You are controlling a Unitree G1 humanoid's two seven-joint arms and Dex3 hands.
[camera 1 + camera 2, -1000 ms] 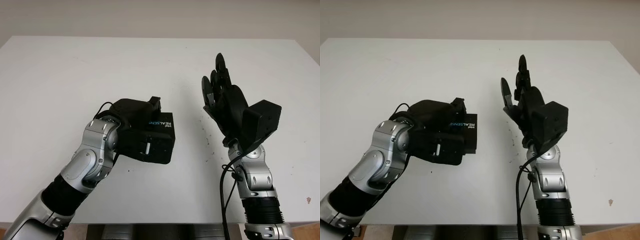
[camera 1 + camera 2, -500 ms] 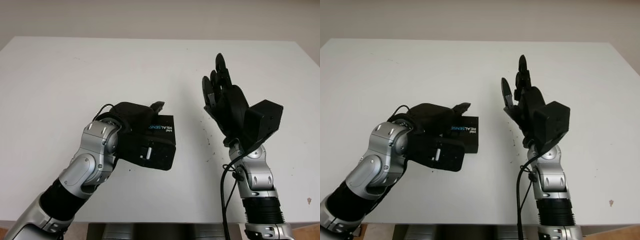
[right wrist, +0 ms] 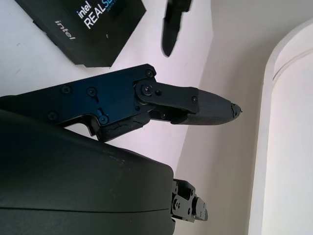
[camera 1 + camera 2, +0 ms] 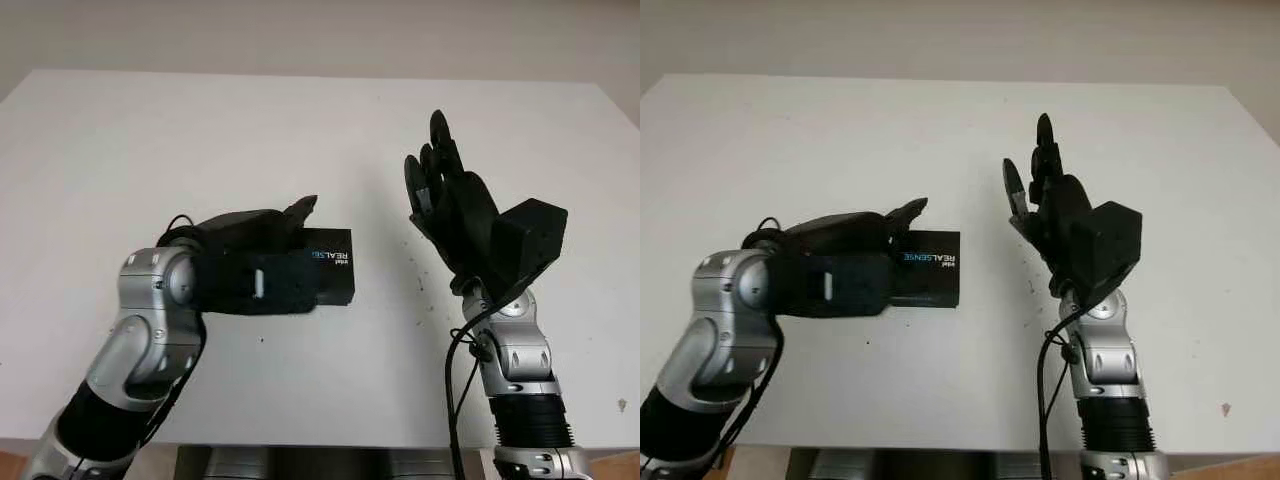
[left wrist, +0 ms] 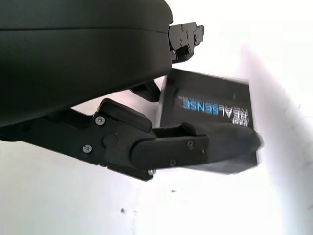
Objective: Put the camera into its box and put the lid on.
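Between left hand (image 4: 262, 250) fingers (image 5: 195, 144), closed box (image 4: 333, 270) on table (image 4: 150, 140).

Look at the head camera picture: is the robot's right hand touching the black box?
No: the right hand is raised above the white table, open, with a clear gap between it and the black box by the left hand.

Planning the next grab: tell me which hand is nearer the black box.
Left. The left hand is at the black box, over its left part; the right hand is raised, open, apart to its right.
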